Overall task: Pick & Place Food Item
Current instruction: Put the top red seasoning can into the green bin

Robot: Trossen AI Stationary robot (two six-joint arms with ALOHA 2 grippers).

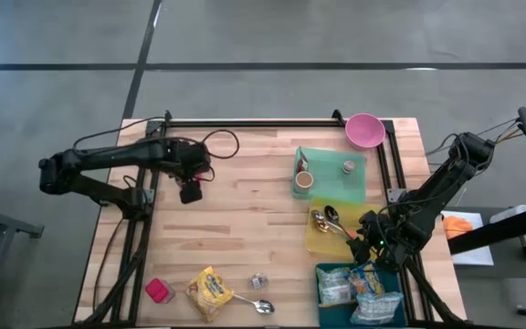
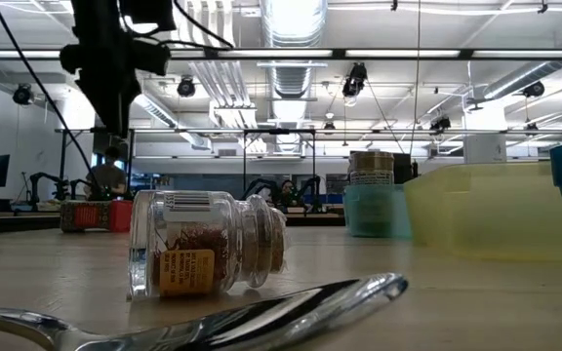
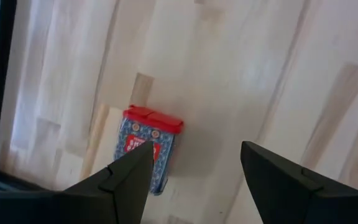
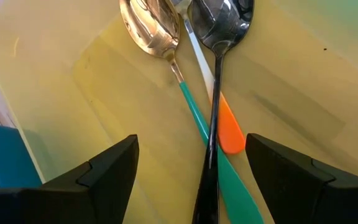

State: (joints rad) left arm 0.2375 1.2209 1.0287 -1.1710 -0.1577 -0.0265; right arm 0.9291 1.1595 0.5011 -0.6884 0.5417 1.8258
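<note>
Yellow packet (image 1: pixel 209 291) lies flat near the table's (image 1: pixel 236 215) front edge, left of centre; taking it as the food item still to be moved, though the task names none. Landmark used throughout: this packet. Its long axis runs roughly front to back, slightly skewed. Glossy crinkled wrapper, printed, looks soft and likely to slip or buckle under a pinch. Just left of it sits a small pink tub (image 1: pixel 159 291); just right, a spoon (image 1: pixel 255 304) and a little spice jar (image 1: pixel 258 281) lying on its side. Well right of the packet, a blue bin (image 1: pixel 320 274) already holds other snack bags (image 1: pixel 367 281); behind that bin a yellow tray (image 1: pixel 316 239) with spoons, then a green tray (image 1: pixel 357 183) and a pink bowl (image 1: pixel 364 130) at the far corner. Left gripper (image 1: pixel 190 191) hangs well behind the packet, almost in line with it, fingers parted and holding nothing; its wrist camera looks down on bare wood and a small red-topped box (image 3: pixel 148 149), not the packet. Right gripper (image 1: pixel 369 239) hovers over the yellow tray, far right of the packet, fingers spread wide and empty above the spoons (image 4: pixel 210 74). Judgement: left arm is the nearer one; it would need to travel toward the front edge and close across the packet's short axis.
</note>
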